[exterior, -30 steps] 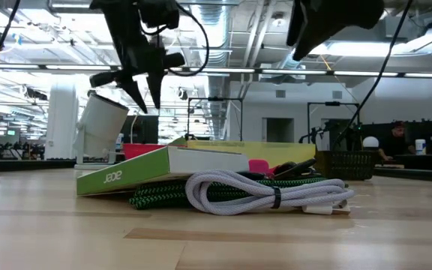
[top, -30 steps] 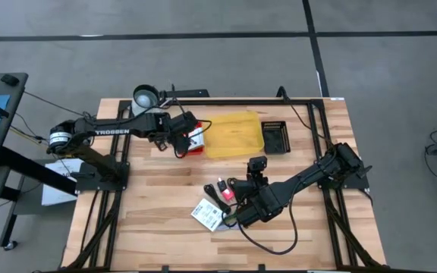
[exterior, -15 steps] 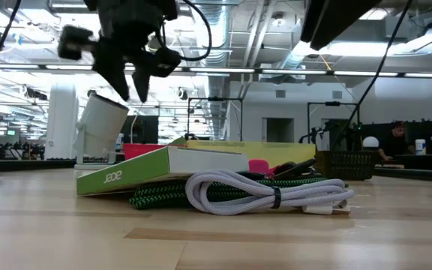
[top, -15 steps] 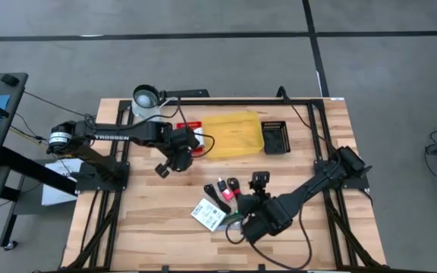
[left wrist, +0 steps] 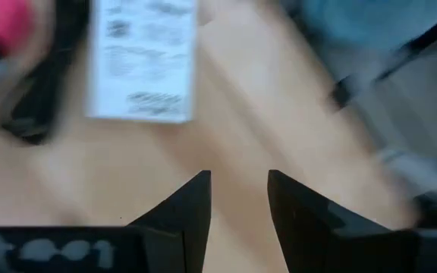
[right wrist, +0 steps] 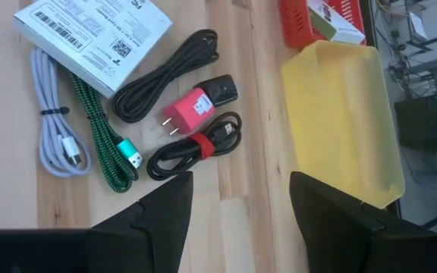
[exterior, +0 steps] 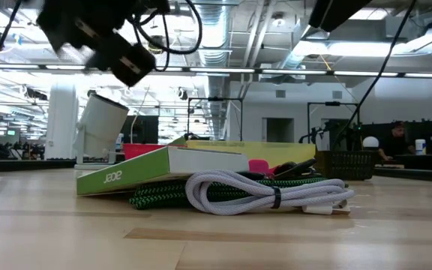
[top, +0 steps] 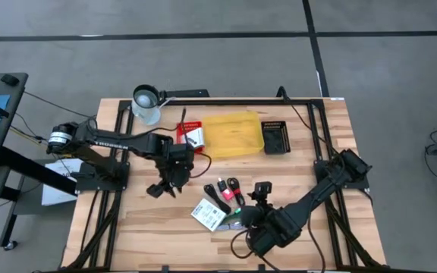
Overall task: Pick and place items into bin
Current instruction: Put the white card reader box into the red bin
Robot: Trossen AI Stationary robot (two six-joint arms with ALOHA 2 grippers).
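While both empty, parted pincers, left (top: pixel 174 182) and right (top: pixel 241 217), are hovering, the white box (right wrist: pixel 93 36), cables and pink plug (right wrist: pixel 190 108) are lying between them on the wooden bench (top: pixel 143 220), leaving the yellow plastic bin (top: pixel 234 135) beyond unfilled.

table (top: pixel 127 227): light wooden slats, black frame rails along edges | cup (top: pixel 146 104): pale, far-left corner of table, lying tilted in low view | black tray (top: pixel 276 137): far side, just right of the yellow one | floor (top: pixel 203 45): grey, dark seams | person (exterior: pixel 397 139): seated far right in background room
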